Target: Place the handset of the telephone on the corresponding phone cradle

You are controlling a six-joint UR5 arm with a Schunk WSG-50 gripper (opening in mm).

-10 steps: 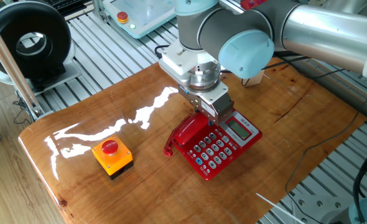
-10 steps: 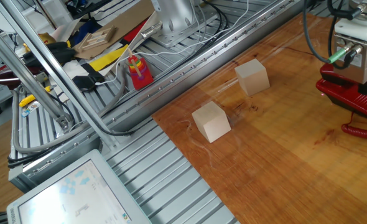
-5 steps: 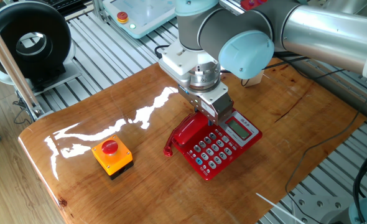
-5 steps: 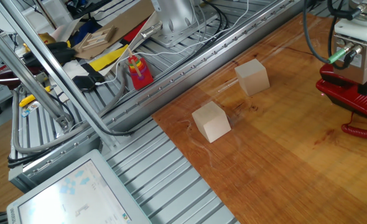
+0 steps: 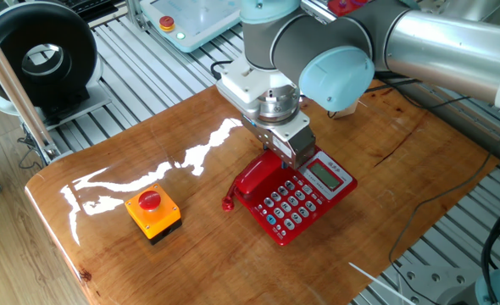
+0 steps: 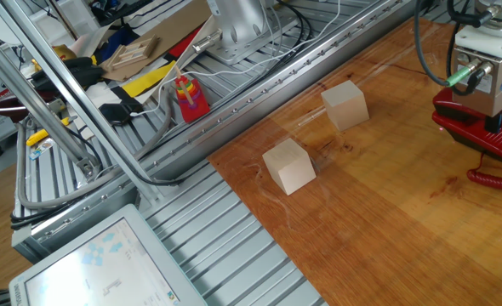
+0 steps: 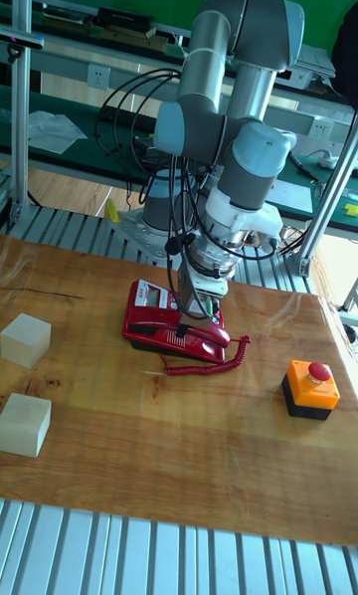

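Observation:
The red telephone sits mid-table, with its keypad and small display facing up. Its handset lies flat along the phone's left edge, covering the phone cradle. The coiled red cord trails off one end onto the wood. My gripper points straight down at the handset's middle, fingers on either side of it, and is closed on it. From the tall fixed view, the handset rests on the front edge of the telephone under the gripper. The other fixed view catches only the gripper and a red end of the handset.
An orange box with a red button stands on the table left of the phone. Two pale wooden blocks sit near the far table edge. A thin black cable crosses the right side. Grooved metal rails surround the wooden top.
The gripper has shifted very slightly, while the handset stays where it lay on the phone. Nothing else has moved.

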